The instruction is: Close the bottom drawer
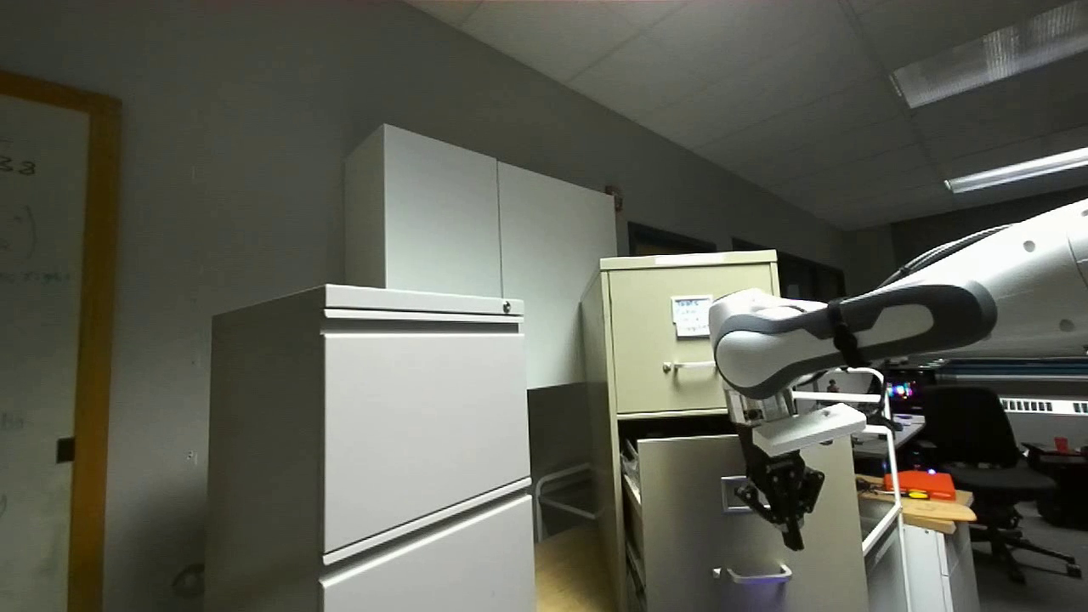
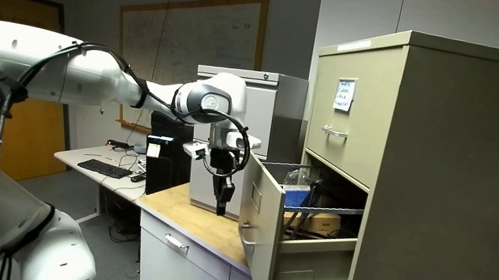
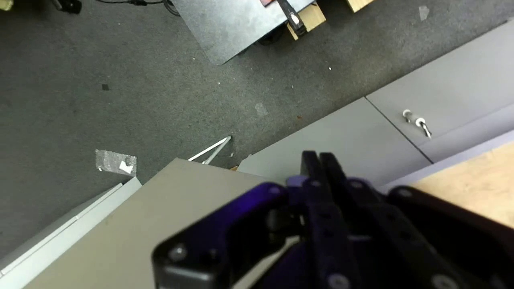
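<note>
The bottom drawer of the beige filing cabinet is pulled well out, its flat front [image 1: 688,510] facing the arm, with a small handle [image 1: 761,578] low on it. In an exterior view the drawer front [image 2: 261,219] shows from the side, with a blue item and a box inside. My gripper [image 1: 793,537] points down before the drawer front; in an exterior view the gripper [image 2: 221,209] is a short way out from it, apart. In the wrist view the fingertips [image 3: 320,155] are together with nothing between them, beside the beige drawer front [image 3: 160,208].
The beige cabinet's upper drawer [image 2: 362,113] is closed above. A light-grey cabinet [image 1: 425,433] stands beside it on a wooden counter [image 2: 195,212]. A white metal frame [image 1: 892,501] and a red case [image 1: 922,485] are on the far side.
</note>
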